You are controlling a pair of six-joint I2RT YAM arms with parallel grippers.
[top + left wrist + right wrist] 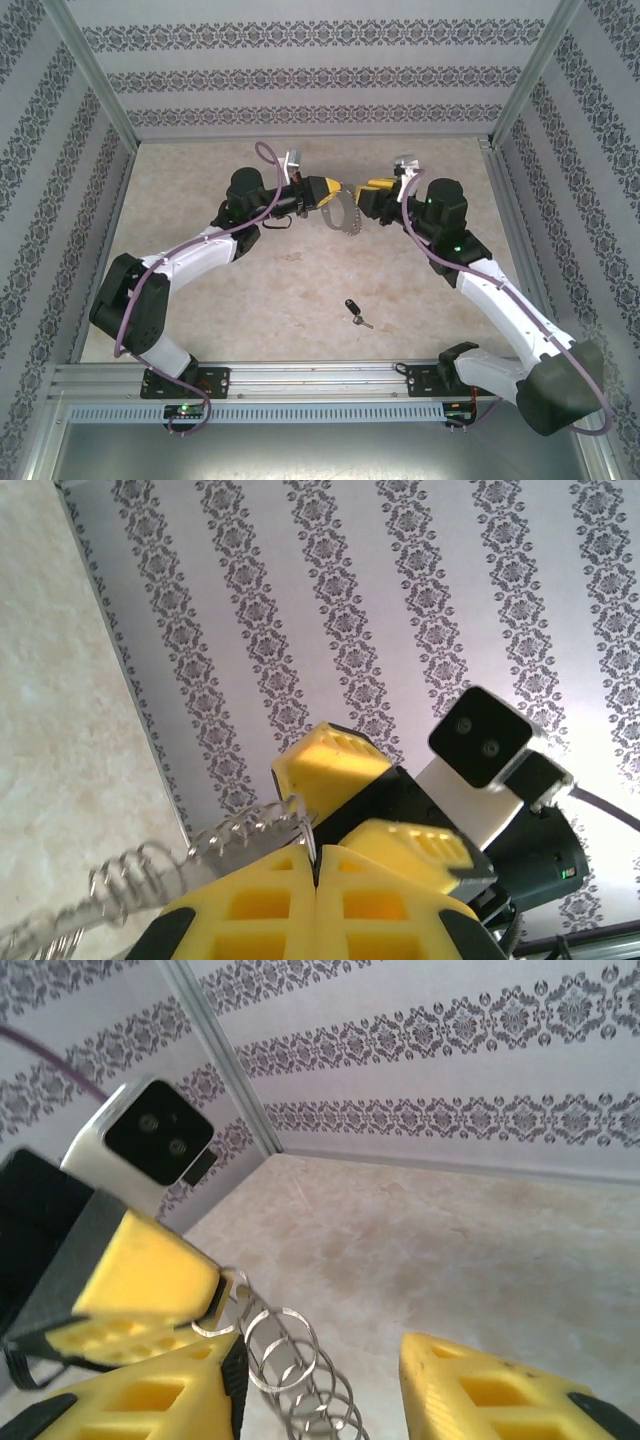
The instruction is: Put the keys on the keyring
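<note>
Nearest the arms, the key lies flat on the tabletop, close to the near edge and a little right of its middle, well apart from both arms. Its long axis runs on a diagonal. The black head is toward the far left and the short metal blade points at the near right corner.

Farther back, over the middle of the tabletop toward the far edge, the keyring hangs in the air between the two arms. The left fingers are pressed fully together on one end of its grey frame, and they alone carry it. The right fingers stand partly apart. In the right wrist view the row of small rings lies in that gap against one finger, but nothing clamps it. From above, the keyring's long axis seems to run roughly far to near between the arms, with the ringed edge facing the right arm. Its exact tilt is hard to read.

The step in hand looks like a handover that leaves the keyring with the left arm. The key is not yet on it. Next, the right arm would probably need to back off from the rings, come down to the key, and take it by the black head so the blade end stays free. That is a small target lying flat.
</note>
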